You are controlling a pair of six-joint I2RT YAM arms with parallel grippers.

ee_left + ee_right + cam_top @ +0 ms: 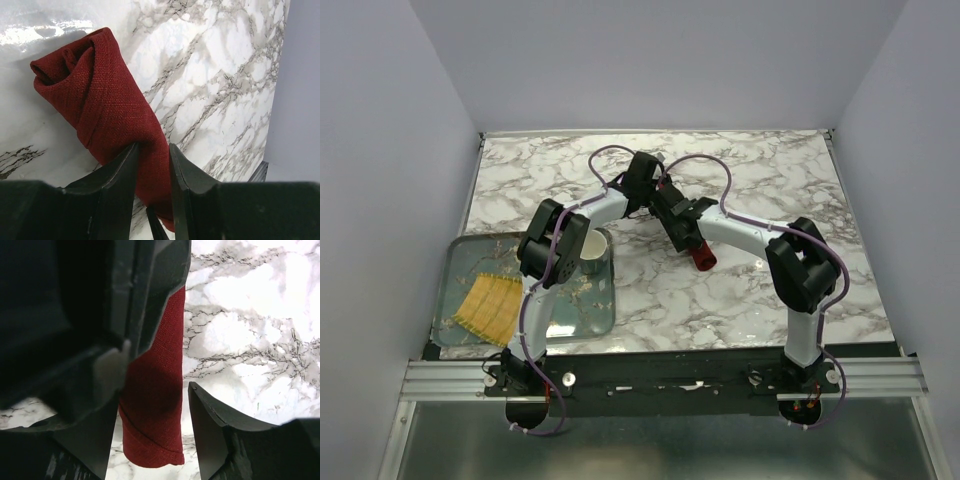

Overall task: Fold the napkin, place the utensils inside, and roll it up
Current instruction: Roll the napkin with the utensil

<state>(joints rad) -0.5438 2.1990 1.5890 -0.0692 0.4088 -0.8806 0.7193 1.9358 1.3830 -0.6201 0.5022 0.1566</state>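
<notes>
Two pincers, both mine, meet at one dark red soft cloth napkin (pixel 704 258) near the middle of the white and grey marble worktop (pixel 770 180). The napkin is rolled up into a fat tube and lies flat on the worktop. In the top view, only one red end of it pokes out from under my arms, just right of the middle of the frame.

My left pincer (pixel 153 147) is squeezing the napkin. Both black fingers (pixel 122 172) press into the cloth near one end of the roll. The other end of the roll points to the upper left of the left wrist view, and I can see the folds curl inside it.

My right pincer (pixel 152 400) is open. The napkin sits between its fingers, and I can see a bit of bare marble between the cloth and the finger (pixel 215 435) on the right side of the frame. The black body of my left pincer fills the upper left of that view.

A shiny grey-green tray (pixel 580 312) sits at the lower left of the top view. A yellow ribbed woven mat (pixel 490 305) lies on it. A white round cup (pixel 592 250) stands at the tray's upper right corner, partly behind my left arm.
</notes>
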